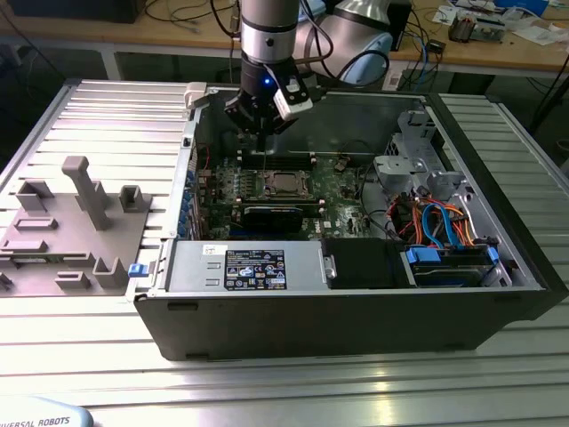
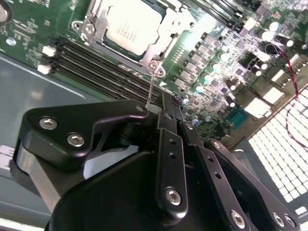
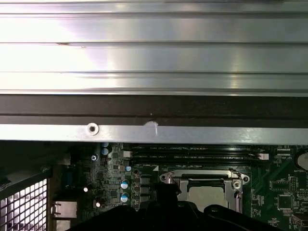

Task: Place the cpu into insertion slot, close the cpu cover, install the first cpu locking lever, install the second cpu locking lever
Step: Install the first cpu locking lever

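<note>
Cpu: the cpu point(image 2: 131, 26) is a flat, shiny square chip. It already sits in the insertion slot point(image 1: 283, 185) on the green board, inside the open computer case point(image 1: 498, 294) on the counter.
Cover: the cpu cover point(image 2: 163, 41) lies down around the chip like a thin metal frame.
Lever: a thin wire lever point(image 2: 151, 89) stands up from the slot corner to the claw.
Claw: the claw point(image 2: 161, 113) looks pinched together at the lever tip.
Handling: the lever is likely stiff and springy. Hold it at the end. The chip is fragile, so leave it alone.
</note>
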{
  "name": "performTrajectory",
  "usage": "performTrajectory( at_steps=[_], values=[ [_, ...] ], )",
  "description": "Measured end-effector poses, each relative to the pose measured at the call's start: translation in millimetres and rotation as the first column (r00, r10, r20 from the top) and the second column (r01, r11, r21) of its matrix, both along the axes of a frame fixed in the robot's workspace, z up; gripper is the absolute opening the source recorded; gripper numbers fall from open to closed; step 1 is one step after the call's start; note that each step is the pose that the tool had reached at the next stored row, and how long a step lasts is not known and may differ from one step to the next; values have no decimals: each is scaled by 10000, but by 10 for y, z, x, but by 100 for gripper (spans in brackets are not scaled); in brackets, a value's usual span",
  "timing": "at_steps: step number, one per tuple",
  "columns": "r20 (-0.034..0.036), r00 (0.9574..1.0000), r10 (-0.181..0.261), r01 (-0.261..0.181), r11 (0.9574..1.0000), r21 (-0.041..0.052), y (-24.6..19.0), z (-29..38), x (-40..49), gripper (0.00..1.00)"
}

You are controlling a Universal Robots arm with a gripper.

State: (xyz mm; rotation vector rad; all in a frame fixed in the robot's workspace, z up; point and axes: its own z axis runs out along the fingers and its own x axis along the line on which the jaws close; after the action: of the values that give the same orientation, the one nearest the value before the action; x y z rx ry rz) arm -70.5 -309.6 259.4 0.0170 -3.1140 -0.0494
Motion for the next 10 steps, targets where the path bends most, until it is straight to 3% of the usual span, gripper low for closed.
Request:
performTrajectory(
  at_steps=[5,10],
  values=[
    [-27,10000,23,-23,10000,1,0,-9,59,11],
    [-55,10000,53,-53,10000,1,1,-69,79,11]
  ],
)
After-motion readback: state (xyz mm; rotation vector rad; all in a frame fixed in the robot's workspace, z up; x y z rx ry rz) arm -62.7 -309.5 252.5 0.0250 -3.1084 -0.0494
